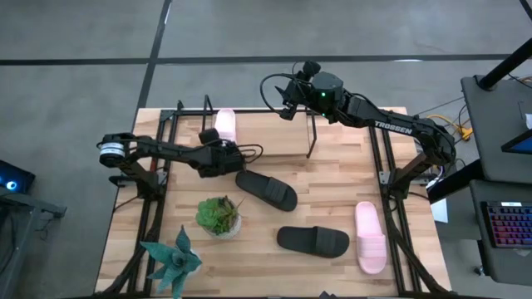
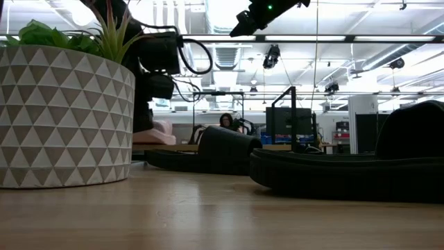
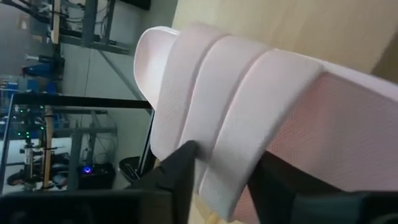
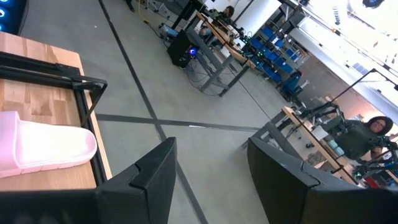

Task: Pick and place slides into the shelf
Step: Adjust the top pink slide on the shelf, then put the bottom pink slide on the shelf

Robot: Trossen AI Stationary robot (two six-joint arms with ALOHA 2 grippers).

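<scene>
One pale pink slide (image 1: pixel 224 124) lies at the left end of the black wire shelf (image 1: pixel 312 137), near the table's far edge; it also shows in the right wrist view (image 4: pixel 43 149). My left gripper (image 1: pixel 221 154) is at the slide's near end, and in its wrist view its two fingers stand apart on either side of the ribbed strap (image 3: pixel 230 118). My right gripper (image 1: pixel 287 104) hangs open and empty, high over the far edge. Two black slides (image 1: pixel 266 189) (image 1: pixel 313 241) and a second pink slide (image 1: pixel 371 237) lie flat on the table. My left gripper has the near edge of the pink slide's strap (image 3: pixel 227 186) between its two fingers (image 3: pixel 181 163), coming slanting down from the table's near-left side. I cannot tell whether the fingers touch the strap.
A potted succulent in a triangle-patterned pot (image 1: pixel 220 216) stands just in front of the left arm, with a second spiky plant (image 1: pixel 174 257) at the near left corner. Black arm-mount frames (image 1: pixel 399 224) run along both sides of the table. The middle of the shelf is bare.
</scene>
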